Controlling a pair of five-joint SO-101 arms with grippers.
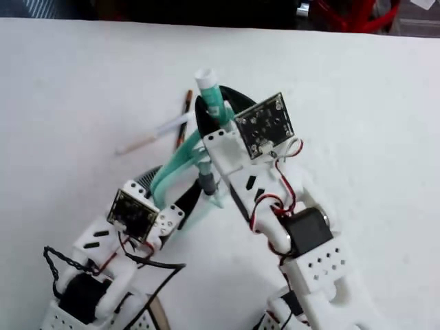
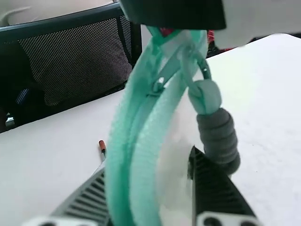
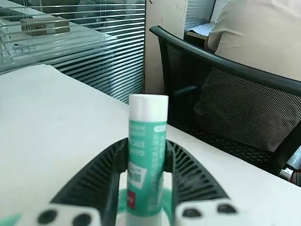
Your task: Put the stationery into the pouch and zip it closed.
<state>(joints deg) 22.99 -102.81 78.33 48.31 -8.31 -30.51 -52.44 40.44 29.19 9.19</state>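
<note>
Right gripper (image 3: pixel 146 150) clenched on the glue stick (image 3: pixel 147 122): the stick stands upright between the two black fingers (image 3: pixel 94 181), white cap pointing away from the wrist and well past the fingertips, lower end hidden between the jaws. In the high view we find the same gripper (image 1: pixel 218 108) directly over the top edge of the pouch (image 1: pixel 180 161); we cannot tell whether the stick's lower end is inside it. Left gripper (image 2: pixel 146 172) grasps the pouch by its teal zipper band (image 2: pixel 124 155), which runs up between its jaws and on past the fingertips towards the right arm. The zipper pull (image 2: pixel 204 96), a teal bead with a grey tassel (image 2: pixel 218 136) under it, hangs just beyond one left finger (image 2: pixel 211 193). Pencil (image 1: pixel 184 118) and white pen (image 1: pixel 155 135) lie on the white table (image 1: pixel 357 103) beyond the left gripper's fingertips and beside the right gripper, outside the pouch; the pen's far end crosses the pencil. Black mesh chair (image 3: pixel 235 103) stands past the table edge, ahead of the right gripper
</note>
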